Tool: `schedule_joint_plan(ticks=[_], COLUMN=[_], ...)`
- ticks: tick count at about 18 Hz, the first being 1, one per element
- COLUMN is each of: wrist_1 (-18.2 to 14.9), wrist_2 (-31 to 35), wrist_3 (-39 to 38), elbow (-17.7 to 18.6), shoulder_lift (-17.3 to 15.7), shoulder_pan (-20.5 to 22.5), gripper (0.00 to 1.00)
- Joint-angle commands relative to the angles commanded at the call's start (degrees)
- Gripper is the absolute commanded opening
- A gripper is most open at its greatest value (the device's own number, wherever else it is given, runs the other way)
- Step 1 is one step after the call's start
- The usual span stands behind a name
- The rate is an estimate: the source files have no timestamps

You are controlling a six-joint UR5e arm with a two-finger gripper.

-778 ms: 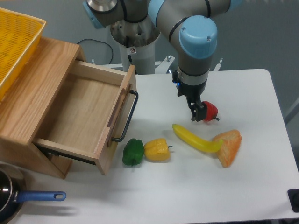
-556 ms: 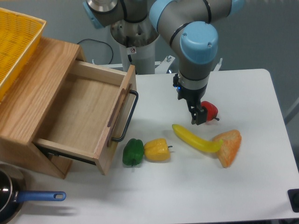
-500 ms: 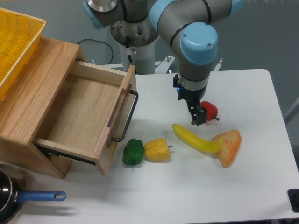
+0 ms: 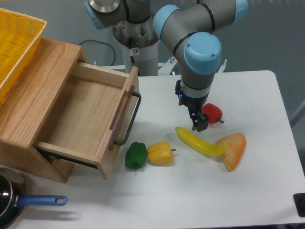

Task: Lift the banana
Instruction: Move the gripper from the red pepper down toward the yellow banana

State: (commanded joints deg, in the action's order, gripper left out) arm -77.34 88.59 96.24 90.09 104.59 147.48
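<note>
The banana (image 4: 200, 141) is a long, slim, curved yellow piece lying on the white table, running from centre toward the right, its right end touching an orange wedge (image 4: 233, 149). My gripper (image 4: 198, 123) hangs high above the banana's left half, fingers pointing down and close together; nothing shows between them. The fingertips stand well above the banana, apart from it. Just right of the gripper sits a small red pepper (image 4: 212, 113).
A yellow bell pepper (image 4: 160, 153) and a green pepper (image 4: 136, 155) lie left of the banana. A wooden box with an open drawer (image 4: 90, 117) fills the left side, with a yellow basket (image 4: 16, 43) on top. A pot with a blue handle (image 4: 40, 201) sits at the bottom left.
The gripper has moved a little left and down, from in front of the red pepper toward the banana's left half. No object has moved.
</note>
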Motion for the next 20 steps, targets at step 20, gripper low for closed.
schedule_joint_plan(ticks=[20], wrist_1=[10.2], wrist_2=[2.2], wrist_3=[9.9], elbow=[-1.0], shoulder_lift=[6.8], shoulder_pan=[-2.3], gripper=[1.0])
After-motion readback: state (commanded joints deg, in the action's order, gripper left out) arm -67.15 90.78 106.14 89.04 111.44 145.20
